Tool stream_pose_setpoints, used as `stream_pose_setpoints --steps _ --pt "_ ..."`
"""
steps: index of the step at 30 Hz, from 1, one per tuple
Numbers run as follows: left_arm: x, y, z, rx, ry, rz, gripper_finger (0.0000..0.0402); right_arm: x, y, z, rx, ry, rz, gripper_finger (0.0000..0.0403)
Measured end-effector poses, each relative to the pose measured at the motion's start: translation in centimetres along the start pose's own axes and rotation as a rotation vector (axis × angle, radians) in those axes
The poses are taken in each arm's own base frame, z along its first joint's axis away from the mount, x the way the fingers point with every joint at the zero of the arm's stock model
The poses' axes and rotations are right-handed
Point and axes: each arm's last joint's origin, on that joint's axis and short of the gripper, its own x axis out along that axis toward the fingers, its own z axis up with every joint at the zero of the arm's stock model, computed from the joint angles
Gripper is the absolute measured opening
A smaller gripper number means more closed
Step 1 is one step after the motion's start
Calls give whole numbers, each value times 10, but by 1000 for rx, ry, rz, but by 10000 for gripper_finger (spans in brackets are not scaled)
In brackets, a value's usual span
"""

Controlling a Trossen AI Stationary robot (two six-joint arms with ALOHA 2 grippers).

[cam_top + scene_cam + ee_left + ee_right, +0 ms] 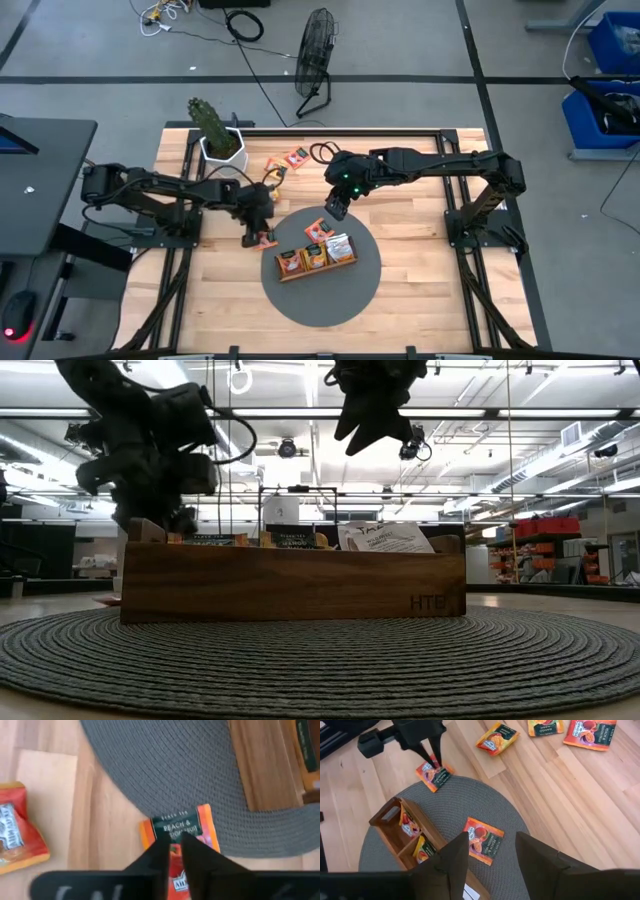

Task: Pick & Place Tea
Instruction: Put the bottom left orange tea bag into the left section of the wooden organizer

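Left gripper (pixel 174 851) opening just above orange peach tea sachet (pixel 181 827) straddling edge of round grey woven mat (pixel 345 290), likely to lift it toward brown wooden divided tray (pixel 316 267). Right gripper (pixel 490 852) spread wide, empty, above mat, over second sachet (pixel 483 840).

Bare mat (pixel 330 290) before tray (pixel 316 267); plant pot (pixel 222 147) blocks rear-left.

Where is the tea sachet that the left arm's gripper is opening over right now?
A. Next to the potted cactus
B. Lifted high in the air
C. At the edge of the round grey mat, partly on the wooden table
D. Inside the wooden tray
C. The left gripper is opening over a peach sachet lying across the rim of the grey mat, outside the wooden tray.
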Motion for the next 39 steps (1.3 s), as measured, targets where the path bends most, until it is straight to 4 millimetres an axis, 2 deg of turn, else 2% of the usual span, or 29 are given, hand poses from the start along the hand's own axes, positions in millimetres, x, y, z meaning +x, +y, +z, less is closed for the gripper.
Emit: stream_pose_setpoints --steps 6,9,12,15,18,20,29,34,39 --pt "5 1 2 -14 0 7 168 0 0 0 8 -1 0 169" --pt "13 3 -4 -30 43 35 218 0 0 0 8 -1 0 169" --pt "22 5 -14 -74 120 41 249 0 0 0 15 0 0 169" --pt "28 5 -21 -84 163 40 255 0 0 0 14 1 0 169" --pt "30 3 -22 -70 172 62 235 0 0 0 14 0 0 169" --pt "30 1 -22 -61 174 77 206 0 0 0 12 -4 -6 169" --pt "31 3 -24 -122 174 150 15 0 0 0 11 -13 -23 169" --pt "24 6 -23 -164 159 160 4 0 0 0 14 -13 -23 169" --pt "-1 9 -16 -195 133 255 2 0 1 3 19 -38 -10 169"
